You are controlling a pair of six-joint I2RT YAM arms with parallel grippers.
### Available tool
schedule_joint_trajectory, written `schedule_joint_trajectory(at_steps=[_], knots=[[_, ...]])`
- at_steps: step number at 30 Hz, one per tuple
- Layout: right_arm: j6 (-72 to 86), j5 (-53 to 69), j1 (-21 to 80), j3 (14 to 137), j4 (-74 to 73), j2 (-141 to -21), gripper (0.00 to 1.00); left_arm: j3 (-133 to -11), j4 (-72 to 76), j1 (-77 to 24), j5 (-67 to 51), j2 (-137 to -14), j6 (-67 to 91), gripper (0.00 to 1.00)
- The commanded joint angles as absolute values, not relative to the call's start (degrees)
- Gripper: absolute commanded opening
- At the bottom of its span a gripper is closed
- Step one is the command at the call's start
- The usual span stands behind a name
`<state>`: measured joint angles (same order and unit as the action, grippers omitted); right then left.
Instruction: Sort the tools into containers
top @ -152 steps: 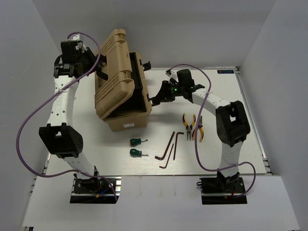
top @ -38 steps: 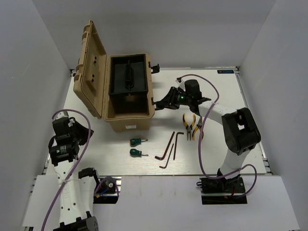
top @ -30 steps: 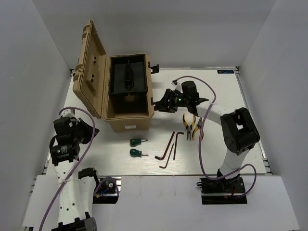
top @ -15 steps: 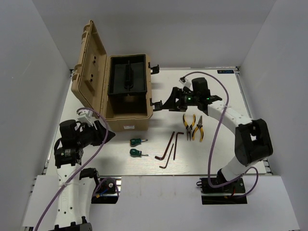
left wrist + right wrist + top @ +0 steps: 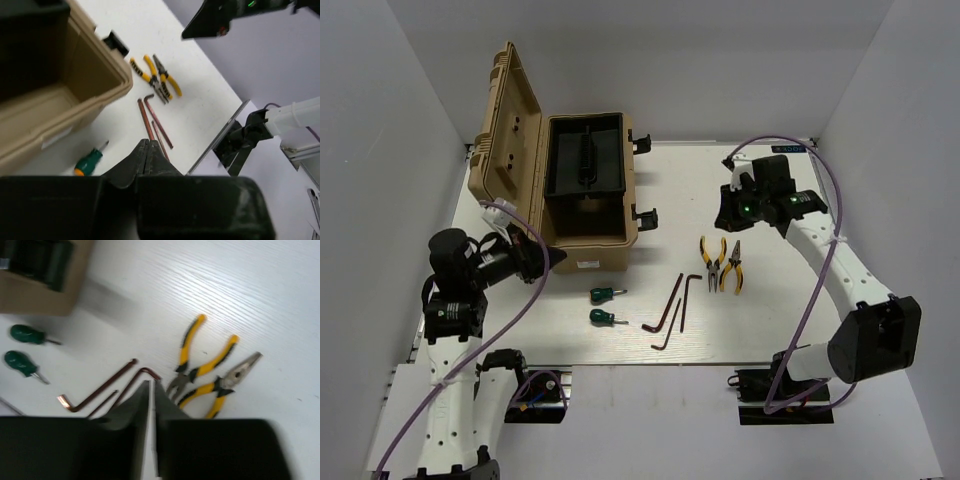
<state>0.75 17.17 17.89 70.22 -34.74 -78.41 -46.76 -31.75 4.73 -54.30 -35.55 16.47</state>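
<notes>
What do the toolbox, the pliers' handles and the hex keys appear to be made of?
Toolbox: likely moulded plastic, matte tan, with ribbed lid. Pliers: handles look like yellow-and-black rubbery or plastic grips; heads dull grey metal. Hex keys: metal, dark with a brownish sheen in the right wrist view; the exact coating is unclear.

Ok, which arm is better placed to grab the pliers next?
Right. The right claw hangs just beyond the pliers, nothing between. The left claw is across the table beside the toolbox, nearer the screwdrivers.
</notes>
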Motion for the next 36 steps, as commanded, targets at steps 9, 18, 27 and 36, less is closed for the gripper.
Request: schedule_joint_trajectory(at_steps=[9,18,27,36], knots=[[-8.09,8.53,18.37,71.19,-36.21,-94.03,0.56,-57.39,-18.11,2.03,-58.18,-44.90,19.25,0.70],[-8.09,4.92,20.48,71.45,-32.08,-100.54,0.57,-59.57,-14.15,-3.15,-56.26,-52.63,19.25,0.72],[-7.82,2.64,22.59,73.30,-30.68,-105.20,0.58,-71.61,-21.50,-12.03,-45.64,-64.77,13.46,0.71],[-7.12,-4.46,24.70,73.39,-29.18,-109.16,0.56,-81.64,-31.89,-22.85,-28.07,-74.08,6.34,0.69]])
